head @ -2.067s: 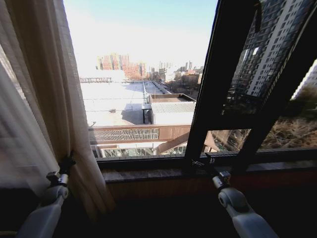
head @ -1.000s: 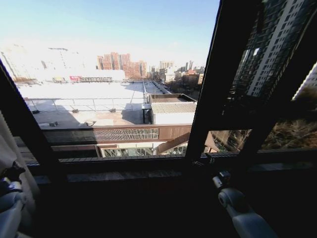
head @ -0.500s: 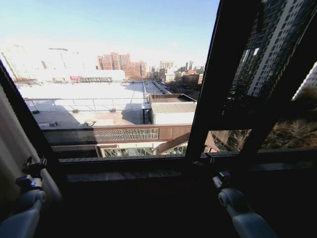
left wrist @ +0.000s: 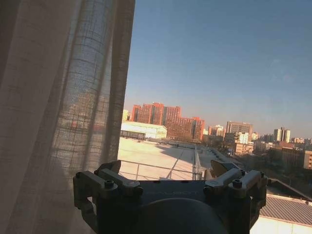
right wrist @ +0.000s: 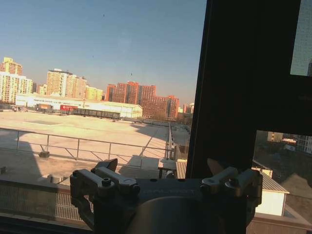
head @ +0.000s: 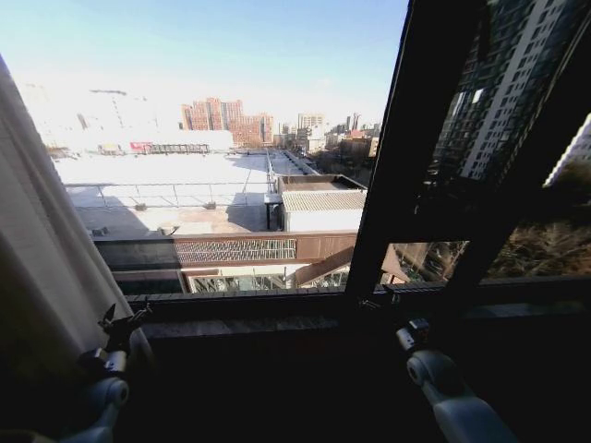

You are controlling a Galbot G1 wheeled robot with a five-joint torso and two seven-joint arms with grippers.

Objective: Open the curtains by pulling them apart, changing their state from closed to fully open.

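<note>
The sheer cream pleated curtain (head: pixel 46 268) hangs bunched at the left edge of the dark-framed window (head: pixel 416 185), with the left gripper (head: pixel 125 321) just beside its inner edge above the left end of the dark window sill (head: pixel 259 325), its fingers spread apart and holding nothing in the left wrist view. To finish well, it seems best to close on the fabric's inner edge and draw it steadily further left, keeping the pull level so the pleats stack rather than snag. The right gripper (head: pixel 386 297) waits at the sill by the window's dark upright, fingers also apart.
</note>
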